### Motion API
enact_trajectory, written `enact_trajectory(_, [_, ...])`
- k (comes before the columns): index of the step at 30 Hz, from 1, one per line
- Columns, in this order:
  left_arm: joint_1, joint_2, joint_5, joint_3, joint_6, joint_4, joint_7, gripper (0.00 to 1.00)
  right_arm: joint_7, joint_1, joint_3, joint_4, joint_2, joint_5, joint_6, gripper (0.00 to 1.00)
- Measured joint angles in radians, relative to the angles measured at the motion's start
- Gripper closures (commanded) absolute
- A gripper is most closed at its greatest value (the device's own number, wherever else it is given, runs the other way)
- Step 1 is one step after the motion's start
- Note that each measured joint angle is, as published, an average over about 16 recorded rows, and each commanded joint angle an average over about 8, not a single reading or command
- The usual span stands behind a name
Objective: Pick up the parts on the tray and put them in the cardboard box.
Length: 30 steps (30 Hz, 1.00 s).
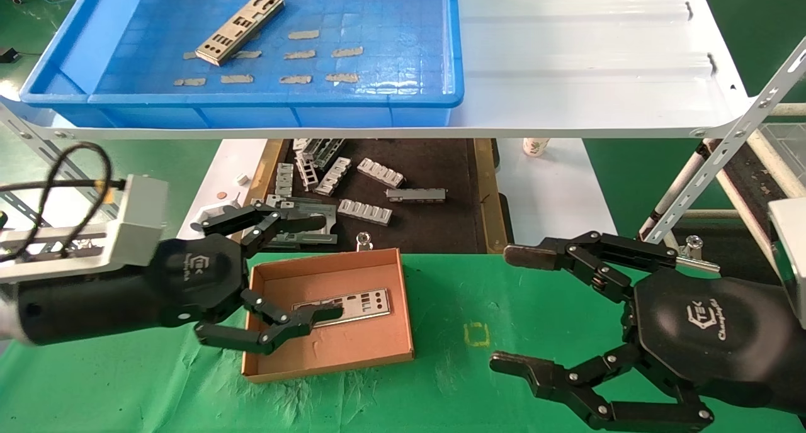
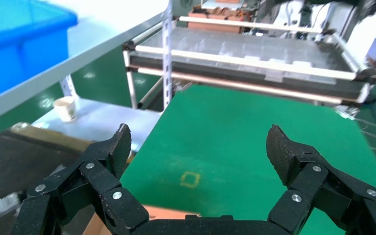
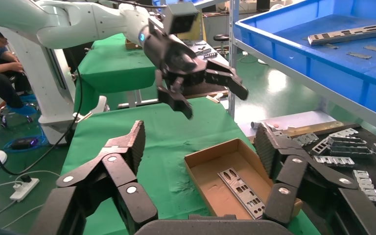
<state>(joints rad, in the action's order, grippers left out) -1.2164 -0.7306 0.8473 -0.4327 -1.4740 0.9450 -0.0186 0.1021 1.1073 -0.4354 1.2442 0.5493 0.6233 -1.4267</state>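
remaining part (image 1: pixel 240 28), long axis diagonal, in the tray (image 1: pixel 94 30) beyond the cardboard box (image 1: pixel 403 294); my left gripper (image 1: pixel 318 266), spread and empty over that box, is nearer.

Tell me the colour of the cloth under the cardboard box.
Green; the cloth under the cardboard box shows best in the head view.

One silver part (image 1: pixel 240 28) in tray (image 1: pixel 94 55), another (image 1: pixel 359 305) in cardboard box (image 1: pixel 352 351).

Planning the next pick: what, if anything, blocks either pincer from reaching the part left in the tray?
Nothing visible. The part lies among grey strips in the tray, on a shelf. The left pincer, open, hangs over the box; the right pincer, also open, hangs over the green cloth.
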Motion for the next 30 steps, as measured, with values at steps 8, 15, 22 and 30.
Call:
enact_trajectory(8, [0.063, 0.053, -0.052, 0.068, -0.010, 0.150, 0.091, 0.00, 0.000, 0.000, 0.000, 0.000, 0.000, 0.000, 0.000, 0.00])
enact_trajectory(15, [0.114, 0.096, -0.094, 0.123, -0.018, 0.273, 0.165, 0.00, 0.000, 0.000, 0.000, 0.000, 0.000, 0.000, 0.000, 0.00])
enact_trajectory(22, [0.146, 0.123, -0.122, 0.158, -0.023, 0.350, 0.209, 0.00, 0.000, 0.000, 0.000, 0.000, 0.000, 0.000, 0.000, 0.00])
enact_trajectory(30, [0.153, 0.129, -0.128, 0.165, -0.025, 0.366, 0.216, 0.00, 0.000, 0.000, 0.000, 0.000, 0.000, 0.000, 0.000, 0.00])
